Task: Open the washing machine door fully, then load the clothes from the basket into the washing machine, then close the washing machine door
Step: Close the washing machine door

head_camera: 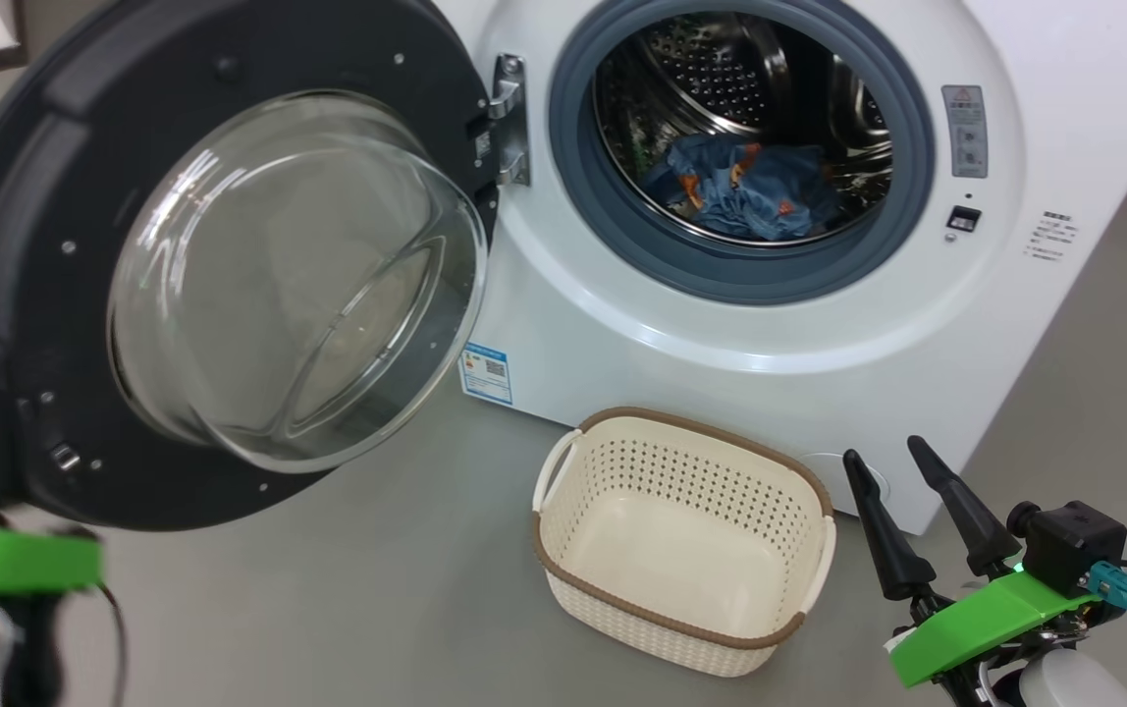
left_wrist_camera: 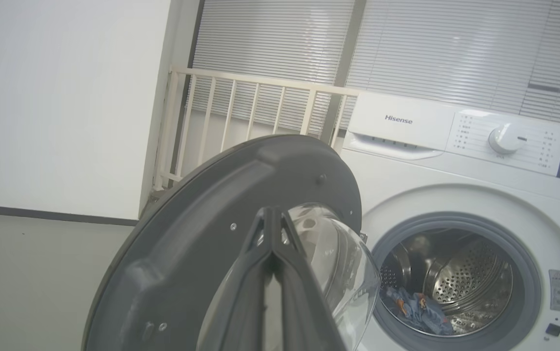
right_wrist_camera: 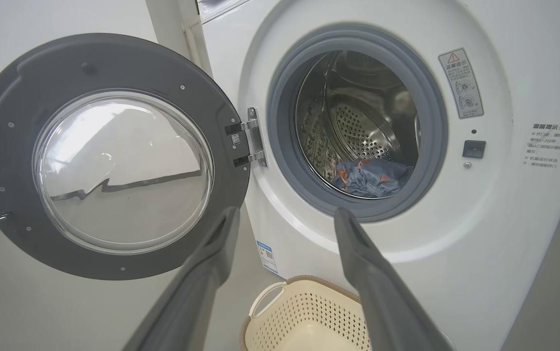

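Nearest the lens, left gripper (left_wrist_camera: 271, 214): its two long dark fingers are pressed together, nothing between them. It rises in front of the inner face of the large round washing machine door with the wide black rim (head_camera: 24, 196); in the head view it overlaps the door's lower left edge, blurred, and I cannot tell whether it touches. Right gripper (head_camera: 885, 452): fingers spread wide, holding nothing, hanging low just right of the small cream-white perforated plastic basket with the brown woven-look rim (head_camera: 681, 462). Basket stands on the grey floor (head_camera: 377, 589) just in front of the big white front-loading washing machine (head_camera: 671, 344), and its inner bottom is in plain sight. Door is swung out on its steel hinge (head_camera: 509, 118) to the left of the opening, its bulging clear glass bowl (head_camera: 298, 275) facing me. Light blue clothes with orange print (head_camera: 750, 191) lie bunched at the bottom of the perforated steel drum (head_camera: 721, 88), behind the grey-blue rubber ring (head_camera: 568, 147). Small blue label sticker (head_camera: 485, 373) sits low on the machine front, below the hinge.
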Tool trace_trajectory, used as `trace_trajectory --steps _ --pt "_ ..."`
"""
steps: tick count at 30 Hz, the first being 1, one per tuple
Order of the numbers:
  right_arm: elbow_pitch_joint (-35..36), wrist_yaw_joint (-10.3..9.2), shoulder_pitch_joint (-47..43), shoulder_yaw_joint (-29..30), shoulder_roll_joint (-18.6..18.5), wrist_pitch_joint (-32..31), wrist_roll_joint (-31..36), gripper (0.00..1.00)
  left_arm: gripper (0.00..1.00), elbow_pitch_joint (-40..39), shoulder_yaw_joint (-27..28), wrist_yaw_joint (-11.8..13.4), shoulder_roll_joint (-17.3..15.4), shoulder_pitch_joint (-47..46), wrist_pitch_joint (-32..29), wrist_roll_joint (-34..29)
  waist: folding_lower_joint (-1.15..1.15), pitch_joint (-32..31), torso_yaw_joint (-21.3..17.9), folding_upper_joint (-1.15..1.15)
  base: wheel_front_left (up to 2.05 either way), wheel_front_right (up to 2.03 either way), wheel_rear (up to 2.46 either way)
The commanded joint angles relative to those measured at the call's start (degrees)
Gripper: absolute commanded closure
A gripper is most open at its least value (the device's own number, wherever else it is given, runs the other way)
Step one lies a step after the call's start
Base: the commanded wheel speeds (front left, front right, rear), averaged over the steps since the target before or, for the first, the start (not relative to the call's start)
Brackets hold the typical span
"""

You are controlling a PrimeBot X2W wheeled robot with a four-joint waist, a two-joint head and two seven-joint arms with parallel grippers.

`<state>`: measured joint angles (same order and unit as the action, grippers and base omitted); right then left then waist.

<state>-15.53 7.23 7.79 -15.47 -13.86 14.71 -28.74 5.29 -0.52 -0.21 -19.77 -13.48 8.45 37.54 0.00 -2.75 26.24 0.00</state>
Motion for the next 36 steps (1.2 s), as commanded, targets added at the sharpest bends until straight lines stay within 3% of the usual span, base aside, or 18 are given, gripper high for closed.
trace_trajectory --steps 1,7,12,16,25,36 --pt "1.27 0.25 0.86 -1.02 -1.18 0.29 -0.64 0.00 1.00 -2.11 3.52 -0.54 -2.28 -3.95 -0.78 2.36 0.00 0.18 -0.69 0.00 0.00 0.00 0.00" --pt "1.26 0.25 1.41 -1.58 -2.67 0.29 -0.61 0.00 1.00 1.03 13.01 -2.46 -4.02 -9.32 -5.15 16.29 0.00 1.20 -3.86 0.00 0.00 0.00 0.00" --pt "1.32 0.25 1.86 -1.81 -4.19 0.29 -0.68 0.00 1.00 9.65 22.29 -2.65 -5.09 -13.63 -9.85 29.97 0.00 2.23 -7.07 0.00 0.00 0.00 0.00" --pt "1.54 0.25 2.44 -2.13 -5.63 0.29 -0.77 0.00 1.00 18.29 28.18 -2.75 -7.77 -16.14 -12.77 36.89 0.00 3.47 -9.61 0.00 0.00 0.00 0.00" --pt "2.68 0.25 4.03 -2.40 -9.37 0.00 -1.13 0.00 1.00 34.00 36.28 -2.72 -13.26 -20.65 -14.69 44.33 0.00 7.51 -14.26 0.00 0.00 0.00 0.00" --pt "3.76 0.25 5.06 -2.49 -11.76 -0.08 -1.72 0.00 1.00 43.29 38.33 -3.93 -16.63 -22.64 -12.99 44.81 0.00 9.95 -17.22 0.00 0.00 0.00 0.00"
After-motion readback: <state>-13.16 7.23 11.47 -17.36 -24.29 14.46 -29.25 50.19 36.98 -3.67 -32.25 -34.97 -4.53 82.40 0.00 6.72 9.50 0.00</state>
